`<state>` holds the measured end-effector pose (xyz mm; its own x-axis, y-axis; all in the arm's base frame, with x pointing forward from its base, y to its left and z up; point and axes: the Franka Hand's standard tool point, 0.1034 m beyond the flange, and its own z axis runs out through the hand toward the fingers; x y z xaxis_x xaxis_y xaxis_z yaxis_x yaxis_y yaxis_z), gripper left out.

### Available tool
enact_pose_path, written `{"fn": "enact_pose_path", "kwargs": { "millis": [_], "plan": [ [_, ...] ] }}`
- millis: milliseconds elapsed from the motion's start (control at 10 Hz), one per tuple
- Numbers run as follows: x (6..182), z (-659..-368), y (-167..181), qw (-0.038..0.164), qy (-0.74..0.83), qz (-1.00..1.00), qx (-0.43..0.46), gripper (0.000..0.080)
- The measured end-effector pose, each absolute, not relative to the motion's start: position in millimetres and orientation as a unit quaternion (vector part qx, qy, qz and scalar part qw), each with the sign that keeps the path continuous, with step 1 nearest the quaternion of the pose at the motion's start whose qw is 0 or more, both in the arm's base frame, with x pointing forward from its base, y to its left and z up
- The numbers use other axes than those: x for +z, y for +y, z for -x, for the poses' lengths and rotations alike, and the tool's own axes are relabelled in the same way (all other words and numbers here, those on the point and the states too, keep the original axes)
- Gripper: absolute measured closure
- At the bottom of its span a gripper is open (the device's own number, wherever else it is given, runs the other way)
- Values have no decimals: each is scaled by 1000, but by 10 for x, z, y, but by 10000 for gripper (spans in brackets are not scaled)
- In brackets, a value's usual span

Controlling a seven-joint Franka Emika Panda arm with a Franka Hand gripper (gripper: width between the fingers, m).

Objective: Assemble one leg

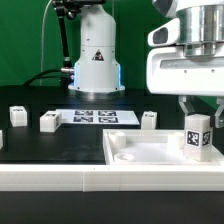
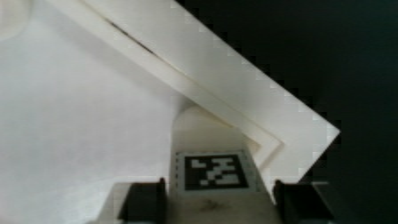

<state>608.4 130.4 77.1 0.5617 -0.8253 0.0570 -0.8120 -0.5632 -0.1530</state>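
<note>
The leg (image 1: 198, 138), a small white post with a black-and-white tag, stands upright at the near right corner of the large white tray (image 1: 150, 150). My gripper (image 1: 200, 115) comes down from above with a finger on each side of the leg's top, shut on it. In the wrist view the leg (image 2: 217, 168) sits between the two dark fingers of the gripper (image 2: 222, 205), its tag facing the camera. The tray's raised rim (image 2: 214, 70) runs past it to a corner.
Three more small white posts (image 1: 17, 116) (image 1: 49, 121) (image 1: 149, 120) lie on the black table behind the tray. The marker board (image 1: 95, 117) lies flat in front of the robot base (image 1: 96, 60). Another white part (image 1: 1, 140) shows at the exterior view's left edge.
</note>
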Motion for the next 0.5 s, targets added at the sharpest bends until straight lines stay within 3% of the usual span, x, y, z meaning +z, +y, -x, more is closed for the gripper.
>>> {"fn": "enact_pose_path", "kwargs": {
  "millis": [500],
  "plan": [
    [787, -6124, 1334, 68, 617, 783, -39, 508]
  ]
}}
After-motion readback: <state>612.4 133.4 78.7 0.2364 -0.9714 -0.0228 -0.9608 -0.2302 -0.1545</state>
